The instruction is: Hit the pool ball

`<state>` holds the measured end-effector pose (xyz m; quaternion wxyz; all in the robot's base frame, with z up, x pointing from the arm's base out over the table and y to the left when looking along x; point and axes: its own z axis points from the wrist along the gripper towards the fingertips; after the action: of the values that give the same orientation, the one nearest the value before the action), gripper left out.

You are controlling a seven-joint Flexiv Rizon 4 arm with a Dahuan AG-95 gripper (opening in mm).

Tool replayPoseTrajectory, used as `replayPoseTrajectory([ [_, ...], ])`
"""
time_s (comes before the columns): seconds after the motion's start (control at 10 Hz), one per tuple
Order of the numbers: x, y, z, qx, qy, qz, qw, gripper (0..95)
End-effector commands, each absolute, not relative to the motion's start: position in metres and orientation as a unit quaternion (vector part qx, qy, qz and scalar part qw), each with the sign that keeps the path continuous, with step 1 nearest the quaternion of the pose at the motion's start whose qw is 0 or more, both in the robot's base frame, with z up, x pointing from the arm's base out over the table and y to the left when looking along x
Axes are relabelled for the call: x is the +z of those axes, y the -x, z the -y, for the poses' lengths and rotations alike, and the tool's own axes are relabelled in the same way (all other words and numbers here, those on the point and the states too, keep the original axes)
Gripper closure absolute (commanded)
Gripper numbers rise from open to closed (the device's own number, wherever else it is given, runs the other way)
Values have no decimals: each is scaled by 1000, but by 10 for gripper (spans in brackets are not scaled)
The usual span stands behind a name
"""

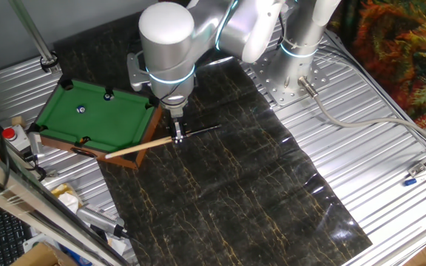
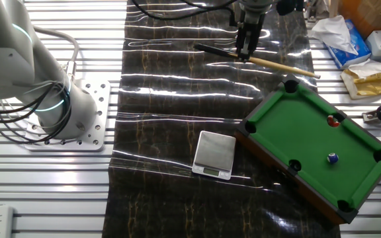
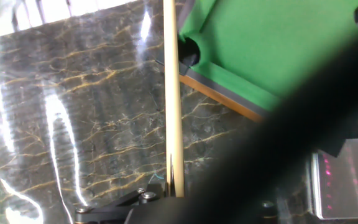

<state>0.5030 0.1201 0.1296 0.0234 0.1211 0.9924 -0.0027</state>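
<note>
The blue ball [image 2: 333,158] sits on the green felt of the little pool table [image 2: 303,142], out toward the far end from the arm, with a red ball [image 2: 333,121] resting right at a side pocket along the long rail. From one fixed view both balls show on the table, the blue one as a small pale dot. All the corner pockets in sight look black and I can't tell what is in them.

The wooden cue [image 1: 133,148] is held up just outside the pool table, running along its near rail over the dark marbled mat [image 1: 228,185], pale shaft toward the table's corner, black butt pointing away across the mat. The gripper [image 1: 177,137] is holding it, jaws pinched onto the cue where the pale wood meets the dark end; the hand view shows the shaft running straight up from between the fingers, past a corner pocket.

A small silver scale [image 2: 215,154] lies on the mat just beside the pool table's near corner. Broad bare mat stretches away from the cue toward the arm's base.
</note>
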Motion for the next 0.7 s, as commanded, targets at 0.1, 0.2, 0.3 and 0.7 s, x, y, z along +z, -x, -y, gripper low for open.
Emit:
replayPoseTrajectory([
  [0.1,126,-508,-126,-6,-127,-992,25,950],
  [0.2,126,-510,-130,-6,-128,-991,25,950],
  [0.3,125,-513,-134,-6,-128,-991,25,950],
  [0.7,117,-523,-155,-4,-128,-991,28,950],
])
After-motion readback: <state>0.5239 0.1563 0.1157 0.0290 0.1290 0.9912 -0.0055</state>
